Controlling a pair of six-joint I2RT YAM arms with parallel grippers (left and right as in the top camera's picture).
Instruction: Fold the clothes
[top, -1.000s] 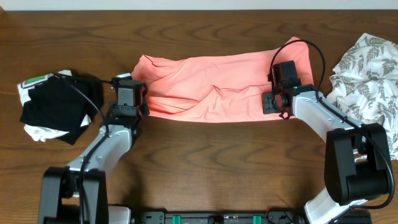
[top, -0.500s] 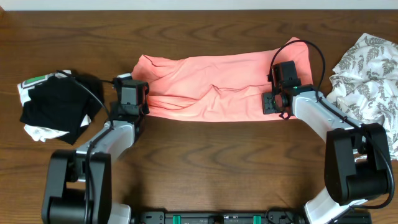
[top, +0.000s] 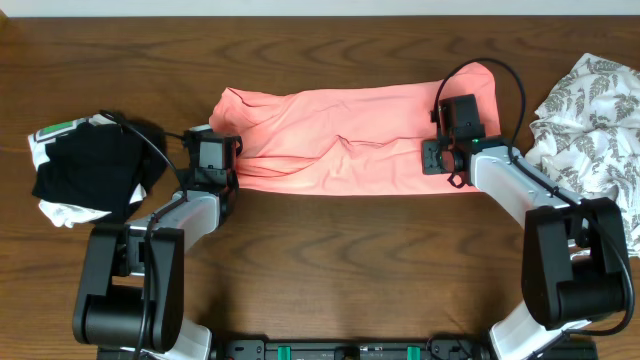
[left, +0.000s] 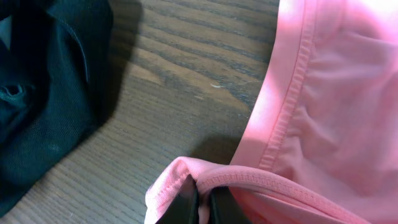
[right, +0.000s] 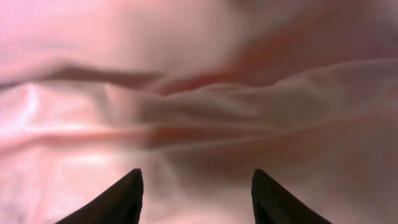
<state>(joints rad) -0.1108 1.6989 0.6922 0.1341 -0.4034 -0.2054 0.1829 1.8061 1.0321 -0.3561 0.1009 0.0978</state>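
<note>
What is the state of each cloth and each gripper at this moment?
pink cloth, spread in a long band, wrinkled
black cloth, bunched in a pile at the left
patterned cloth, crumpled at the right
left gripper, shut on the pink cloth
right gripper, open over the pink cloth

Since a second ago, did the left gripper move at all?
Yes, a little. In the overhead view the left gripper, shut on the pink cloth, has slid toward the near edge of the table, slightly away from the black clothes.
</note>
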